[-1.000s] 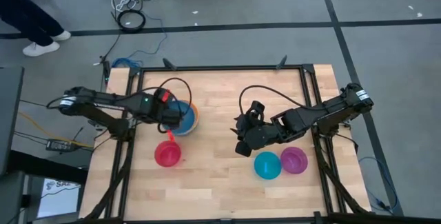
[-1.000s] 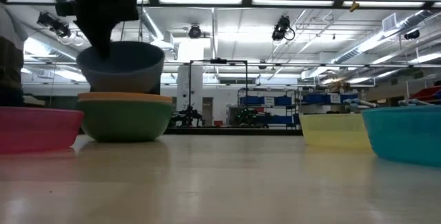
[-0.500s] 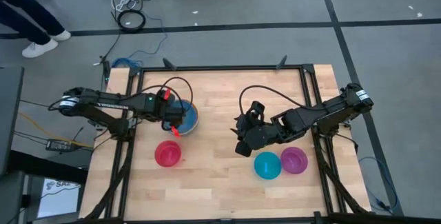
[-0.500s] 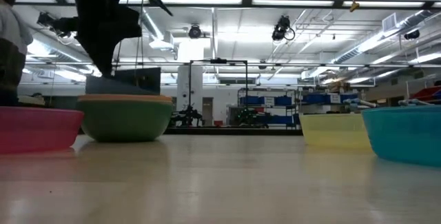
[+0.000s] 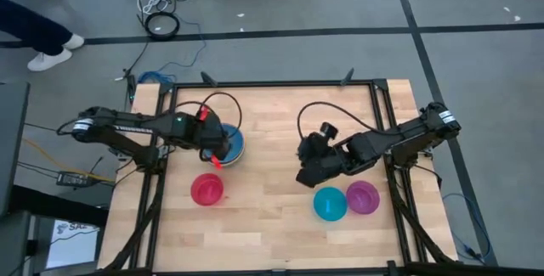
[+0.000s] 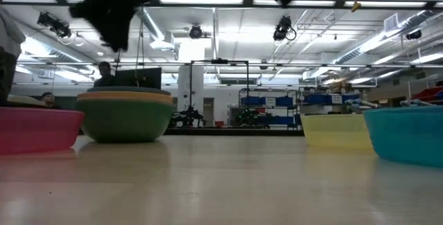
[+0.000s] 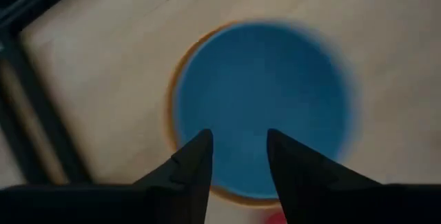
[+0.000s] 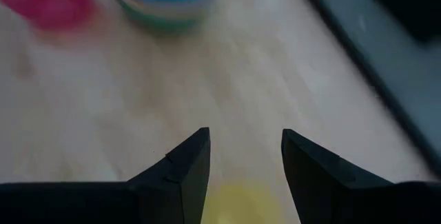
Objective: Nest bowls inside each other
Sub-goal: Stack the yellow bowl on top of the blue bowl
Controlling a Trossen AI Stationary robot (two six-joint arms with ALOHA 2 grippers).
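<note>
A blue bowl (image 7: 262, 93) sits nested on top of a stack (image 6: 124, 118) at the table's left. Its bottom bowl is green and an orange rim (image 7: 172, 107) shows around the blue one. My left gripper (image 7: 238, 138) hangs open just above the blue bowl (image 5: 234, 143), touching nothing. A red bowl (image 5: 207, 188) stands nearer the front. My right gripper (image 8: 244, 136) is open above a yellow bowl (image 8: 238, 207), which its hand (image 5: 304, 177) hides in the high view. The yellow bowl (image 6: 337, 129) rests on the table. Teal (image 5: 330, 204) and purple (image 5: 362, 197) bowls stand beside it.
A black frame rail (image 5: 272, 83) runs around the wooden table. Bare wood lies between the two groups of bowls (image 5: 263, 183). A person's legs (image 5: 34, 30) show on the floor beyond the far left corner.
My left gripper has opened and let go of the blue bowl, which has dropped into the stack and now sits nested there. The gripper has then risen a little above it. My right gripper has tipped further down over the yellow bowl.
</note>
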